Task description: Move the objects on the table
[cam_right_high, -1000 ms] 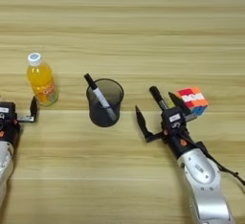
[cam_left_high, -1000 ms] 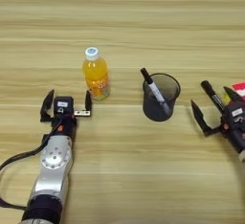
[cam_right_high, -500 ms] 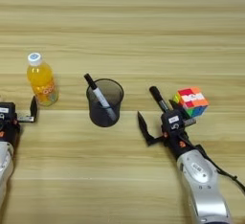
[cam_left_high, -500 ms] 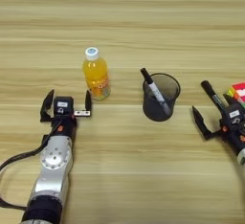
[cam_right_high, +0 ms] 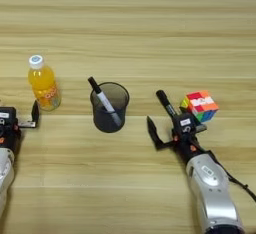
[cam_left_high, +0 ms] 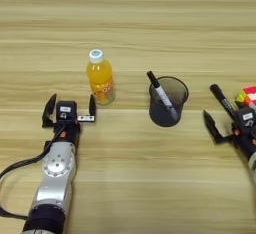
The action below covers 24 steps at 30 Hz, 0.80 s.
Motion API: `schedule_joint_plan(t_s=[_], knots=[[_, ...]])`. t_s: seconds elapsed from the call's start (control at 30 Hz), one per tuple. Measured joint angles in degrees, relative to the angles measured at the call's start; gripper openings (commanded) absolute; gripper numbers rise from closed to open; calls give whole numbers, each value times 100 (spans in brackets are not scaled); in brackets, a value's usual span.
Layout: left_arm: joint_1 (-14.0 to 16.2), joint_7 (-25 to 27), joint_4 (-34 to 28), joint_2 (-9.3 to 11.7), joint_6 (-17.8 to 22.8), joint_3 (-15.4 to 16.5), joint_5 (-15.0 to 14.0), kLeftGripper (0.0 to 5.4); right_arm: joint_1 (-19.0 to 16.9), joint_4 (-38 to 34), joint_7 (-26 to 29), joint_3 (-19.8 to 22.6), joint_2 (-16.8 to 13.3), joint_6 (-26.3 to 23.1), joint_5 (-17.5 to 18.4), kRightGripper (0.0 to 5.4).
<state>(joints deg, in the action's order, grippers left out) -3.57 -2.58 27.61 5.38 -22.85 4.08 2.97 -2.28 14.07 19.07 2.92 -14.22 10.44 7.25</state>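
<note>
Two grippers rest spread wide and empty: left gripper [cam_left_high: 69, 109] beside the juice bottle [cam_left_high: 100, 82]; right gripper [cam_right_high: 161, 116] between pen cup [cam_right_high: 109, 106] and cube [cam_right_high: 199, 105].

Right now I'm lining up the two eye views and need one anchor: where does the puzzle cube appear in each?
Left eye view: puzzle cube is cut off at the right edge, at mid-height.
Right eye view: the whole cube shows right of centre, just right of the right gripper.
Shared landmark: the black mesh pen cup with one marker in it, left of the cube in both.
</note>
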Motion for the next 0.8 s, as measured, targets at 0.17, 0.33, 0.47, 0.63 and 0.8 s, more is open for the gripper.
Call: schedule_joint_plan(t_s=[0.17, 0.33, 0.47, 0.63, 0.8], knots=[[0, 1, 0, -1, 0, -4, 2, 540, 47, 15, 11, 96, 61, -139, 128, 537], [1, -2, 0, -6, 0, -19, 22, 540, 111, -25, 156, 180, 101, -474, 429, 537], [3, -6, 0, -11, 0, -36, 34, 540, 133, -92, 279, 224, 133, -720, 636, 509], [8, -8, 0, -16, 0, -37, 35, 540, 134, -167, 387, 200, 120, -913, 664, 452], [13, -8, -1, -17, 0, -37, 35, 540, 121, -271, 458, 146, 124, -1084, 662, 387]])
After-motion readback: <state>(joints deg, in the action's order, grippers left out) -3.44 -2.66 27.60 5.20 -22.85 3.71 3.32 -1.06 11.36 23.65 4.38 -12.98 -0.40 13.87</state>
